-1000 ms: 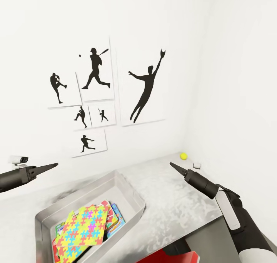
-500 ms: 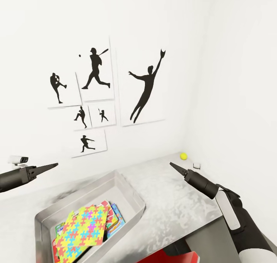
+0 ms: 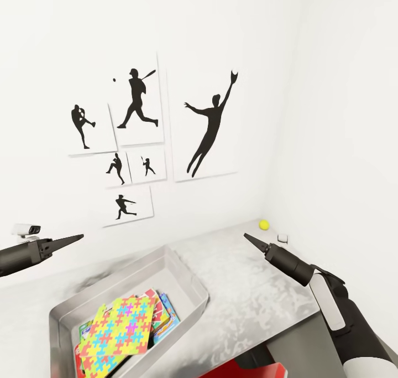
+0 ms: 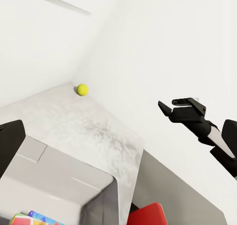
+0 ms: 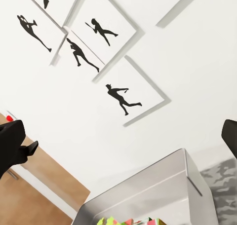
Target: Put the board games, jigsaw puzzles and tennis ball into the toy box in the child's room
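The pale grey toy box (image 3: 185, 270) stands on the table (image 3: 249, 295) at the near left. A jigsaw puzzle (image 3: 119, 328) of bright pieces lies on top inside it, with printed board games (image 3: 166, 312) peeking out beneath. The yellow tennis ball (image 3: 264, 224) rests in the table's far right corner by the wall; the left wrist view also catches the ball (image 4: 82, 90). My left gripper (image 3: 80, 237) hovers open left of the box. My right gripper (image 3: 246, 236) hangs open above the table, short of the ball. Both are empty. The bed is out of view.
White walls close the table's far side and right end, with black baseball silhouettes (image 3: 210, 126) pinned to the back wall. A small white block (image 3: 283, 237) sits near the ball. Something red (image 3: 243, 369) shows below the table's near edge.
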Tool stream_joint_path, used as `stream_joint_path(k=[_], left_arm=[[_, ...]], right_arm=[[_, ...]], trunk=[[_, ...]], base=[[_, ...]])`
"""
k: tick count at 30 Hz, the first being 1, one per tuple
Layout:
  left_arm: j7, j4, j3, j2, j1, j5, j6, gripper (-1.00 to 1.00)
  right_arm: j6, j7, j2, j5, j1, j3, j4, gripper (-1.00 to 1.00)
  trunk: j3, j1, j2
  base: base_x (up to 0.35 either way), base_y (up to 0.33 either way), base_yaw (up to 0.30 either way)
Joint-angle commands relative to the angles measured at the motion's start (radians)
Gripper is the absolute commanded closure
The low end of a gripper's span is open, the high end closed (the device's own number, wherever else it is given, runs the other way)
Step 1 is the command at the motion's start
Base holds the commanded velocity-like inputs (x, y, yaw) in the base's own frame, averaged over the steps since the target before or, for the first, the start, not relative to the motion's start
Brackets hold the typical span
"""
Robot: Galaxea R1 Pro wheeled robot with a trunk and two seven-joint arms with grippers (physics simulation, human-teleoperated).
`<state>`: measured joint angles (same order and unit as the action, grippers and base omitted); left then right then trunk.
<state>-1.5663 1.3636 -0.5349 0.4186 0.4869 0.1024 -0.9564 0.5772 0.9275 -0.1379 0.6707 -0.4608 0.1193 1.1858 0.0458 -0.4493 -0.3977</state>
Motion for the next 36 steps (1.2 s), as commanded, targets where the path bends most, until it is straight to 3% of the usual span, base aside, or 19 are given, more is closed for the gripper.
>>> stream_joint_path(k=[1, 36], left_arm=[[-0.005, 0.000, 0.000, 0.000, 0.001, -0.001, -0.011, -1.00], [-0.005, 0.000, -0.002, 0.000, 0.001, -0.001, -0.010, -1.00]], right_arm=[[0.007, 0.000, 0.000, 0.006, -0.001, 0.000, 0.000, -1.00], [0.010, -0.010, 0.001, 0.007, -0.001, 0.000, 0.008, -1.00]], trunk=[[0.002, -0.001, -0.002], [0.002, -0.001, -0.002]], base=[[0.000, 0.000, 0.000], [0.000, 0.000, 0.000]])
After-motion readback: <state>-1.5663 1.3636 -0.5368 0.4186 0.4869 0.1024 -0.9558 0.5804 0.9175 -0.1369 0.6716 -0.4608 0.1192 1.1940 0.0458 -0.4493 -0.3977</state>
